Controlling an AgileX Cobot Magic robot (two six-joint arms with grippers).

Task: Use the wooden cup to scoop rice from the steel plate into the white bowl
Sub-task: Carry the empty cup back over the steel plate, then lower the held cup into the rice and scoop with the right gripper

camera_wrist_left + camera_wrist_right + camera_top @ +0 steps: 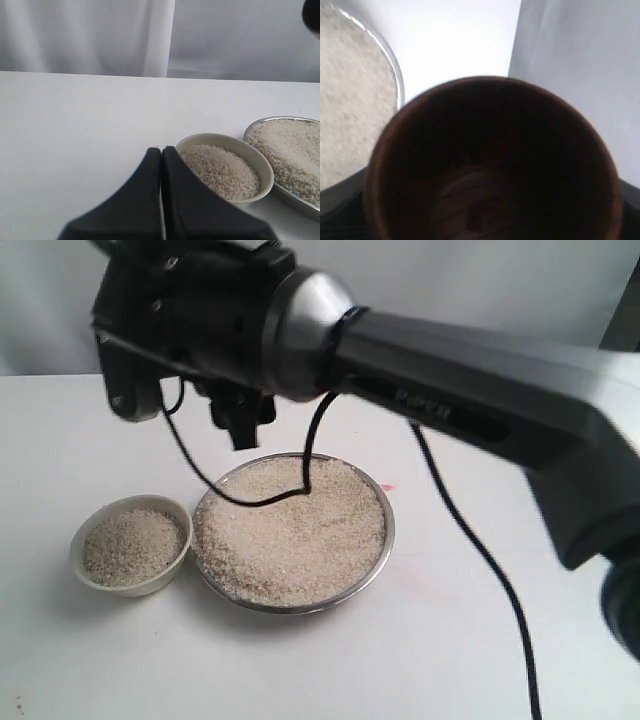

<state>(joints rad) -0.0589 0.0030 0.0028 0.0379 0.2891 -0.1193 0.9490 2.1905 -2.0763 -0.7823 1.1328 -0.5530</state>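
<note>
2 vessels held rice (290, 535): 1 steel plate (388, 530), heaped nearly to its rim, and 1 white bowl (150, 585) just beside it, partly filled. 1 wooden cup (490, 165) sat clamped in the right gripper (240, 425), held up in the air, its dark inside towards the wrist camera. The left gripper (161, 152) had its 2 fingers pressed together on nothing, well above the table, back from the bowl. 1 black cable (470, 530) drooped across the plate's rice.

The plate (389, 535) is shiny metal, the bowl (130, 587) smooth cream ceramic, the cup (490, 165) dark grained wood, the rice (290, 535) dull and grainy.
</note>
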